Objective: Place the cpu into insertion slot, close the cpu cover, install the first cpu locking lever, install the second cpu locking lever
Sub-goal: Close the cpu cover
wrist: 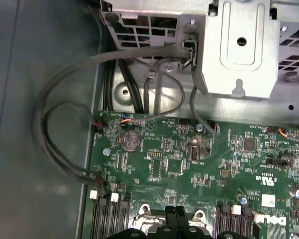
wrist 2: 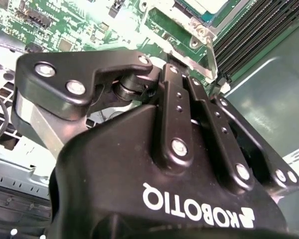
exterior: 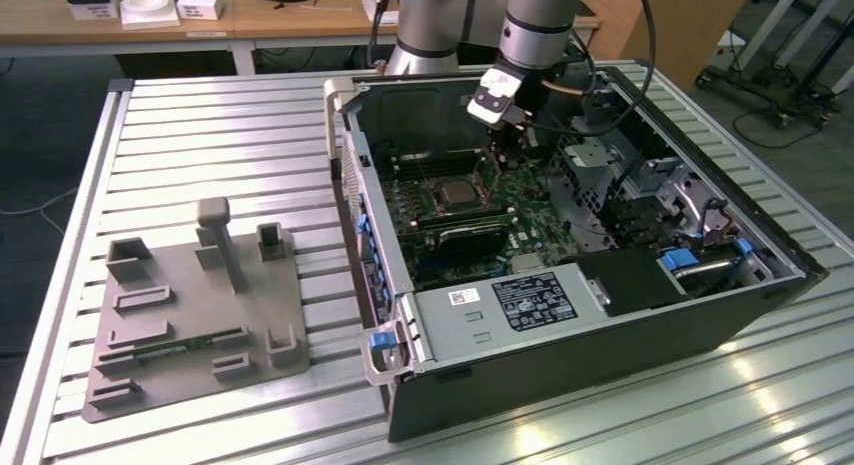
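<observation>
Closing the cpu cover looks to be the step in hand. In the first wrist view the claw (wrist: 175,219) has its two fingertips pressed together, with nothing seen between them, low over the green circuit board (wrist: 214,159). In the second wrist view the cpu (wrist 2: 202,4) lies pale and flat at the frame's edge. The cpu cover (wrist 2: 187,21) seems to stand raised beside it as a thin metal frame, and a slim lever (wrist 2: 210,52) runs from that frame's corner down just beside the claw. The exterior view puts the insertion slot (exterior: 435,195) mid-board inside the open computer case (exterior: 534,365) on the slatted surface (exterior: 200,135), with the arm reaching in near it. Working the lever calls for fine aim, since it is thin and lies close to the memory slots. Whether the claw touches the lever cannot be told, as the claw's own body hides the lever's end and its catch. The cover is cut off, so how far it is raised is a judgement.
</observation>
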### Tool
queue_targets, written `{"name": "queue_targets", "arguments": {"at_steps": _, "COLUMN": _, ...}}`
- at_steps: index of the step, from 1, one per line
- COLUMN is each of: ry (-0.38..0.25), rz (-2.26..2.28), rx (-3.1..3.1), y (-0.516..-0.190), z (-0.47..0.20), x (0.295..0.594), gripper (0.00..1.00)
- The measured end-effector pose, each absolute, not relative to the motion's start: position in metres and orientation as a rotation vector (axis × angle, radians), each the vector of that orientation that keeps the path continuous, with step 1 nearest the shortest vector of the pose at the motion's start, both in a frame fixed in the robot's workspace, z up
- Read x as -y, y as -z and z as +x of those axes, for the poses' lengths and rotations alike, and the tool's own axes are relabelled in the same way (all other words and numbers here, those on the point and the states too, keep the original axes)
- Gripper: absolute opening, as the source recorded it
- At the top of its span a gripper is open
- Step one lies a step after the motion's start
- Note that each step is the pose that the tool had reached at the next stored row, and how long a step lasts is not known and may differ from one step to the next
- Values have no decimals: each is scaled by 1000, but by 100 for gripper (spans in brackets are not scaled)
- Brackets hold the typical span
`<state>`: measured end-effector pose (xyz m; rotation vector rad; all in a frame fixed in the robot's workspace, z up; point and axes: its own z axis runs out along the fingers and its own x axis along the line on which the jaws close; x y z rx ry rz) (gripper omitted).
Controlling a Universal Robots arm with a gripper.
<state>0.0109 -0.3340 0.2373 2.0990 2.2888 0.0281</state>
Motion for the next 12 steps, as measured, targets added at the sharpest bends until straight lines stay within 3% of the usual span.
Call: {"name": "queue_targets", "arguments": {"at_steps": 12, "ry": -28, "rz": 2099, "rx": -2289, "y": -237, "z": 0, "x": 334, "gripper": 10}}
